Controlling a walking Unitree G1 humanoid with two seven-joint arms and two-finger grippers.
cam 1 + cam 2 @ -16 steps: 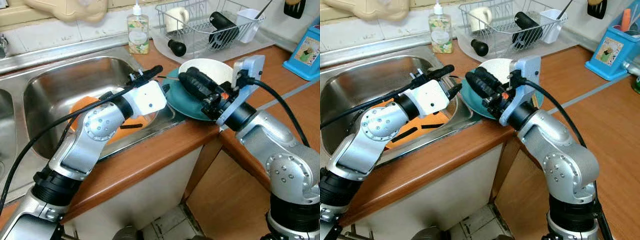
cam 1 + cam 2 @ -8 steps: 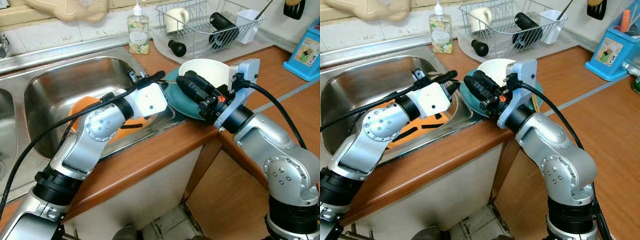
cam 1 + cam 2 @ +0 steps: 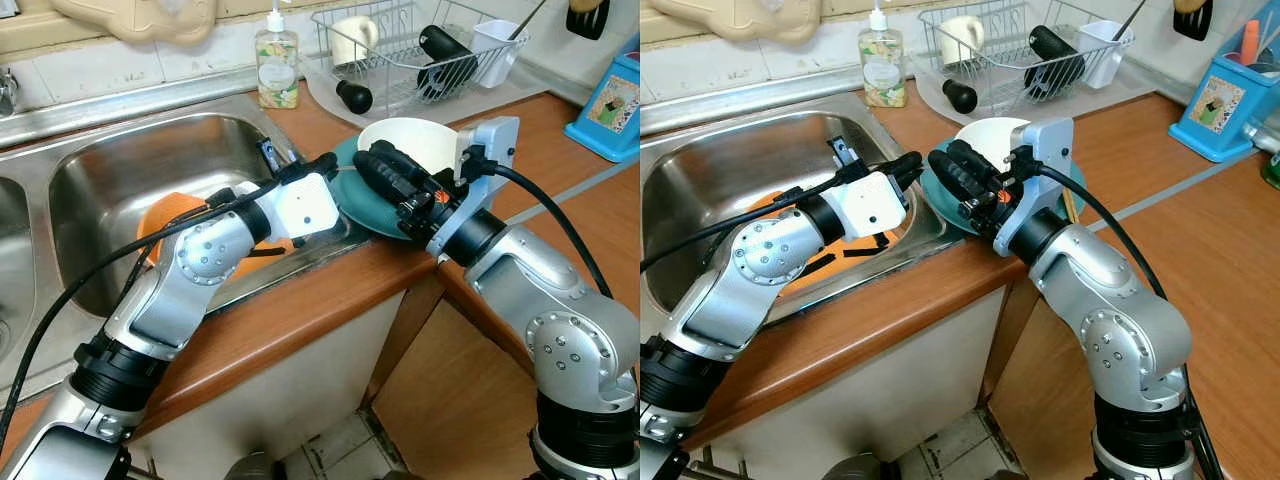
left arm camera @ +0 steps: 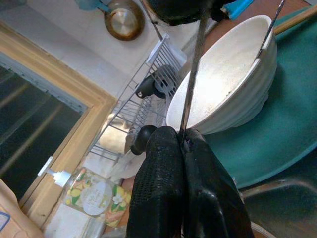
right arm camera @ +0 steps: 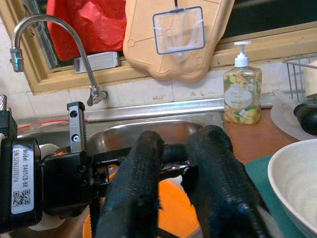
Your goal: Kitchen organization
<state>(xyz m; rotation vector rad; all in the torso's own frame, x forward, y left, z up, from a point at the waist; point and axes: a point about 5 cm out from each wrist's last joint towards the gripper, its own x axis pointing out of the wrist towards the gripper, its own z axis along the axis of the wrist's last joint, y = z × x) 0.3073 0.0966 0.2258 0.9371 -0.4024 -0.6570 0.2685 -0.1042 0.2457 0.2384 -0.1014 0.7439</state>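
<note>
A white bowl (image 3: 412, 136) sits on a teal plate (image 3: 362, 208) on the wooden counter, at the sink's right rim. My left gripper (image 3: 322, 162) reaches across the sink corner to the plate's edge. In the left wrist view it (image 4: 183, 144) is shut on a thin metal rod (image 4: 195, 64) that runs up beside the bowl (image 4: 223, 74). The rod's far end is hidden under my right gripper (image 3: 372, 158), which hovers over the plate's left side, just beyond the left gripper. A second thin metal piece (image 4: 270, 29) leans on the bowl's rim.
An orange plate (image 3: 165, 215) lies in the steel sink (image 3: 120, 150). Behind stand a soap bottle (image 3: 275, 65) and a wire dish rack (image 3: 420, 50) with cups and a black bottle. A blue holder (image 3: 612, 105) stands at the far right. Below the counter edge is tiled floor.
My left gripper has barely moved, staying at the plate's edge beside the right gripper. The right gripper has barely moved too.
</note>
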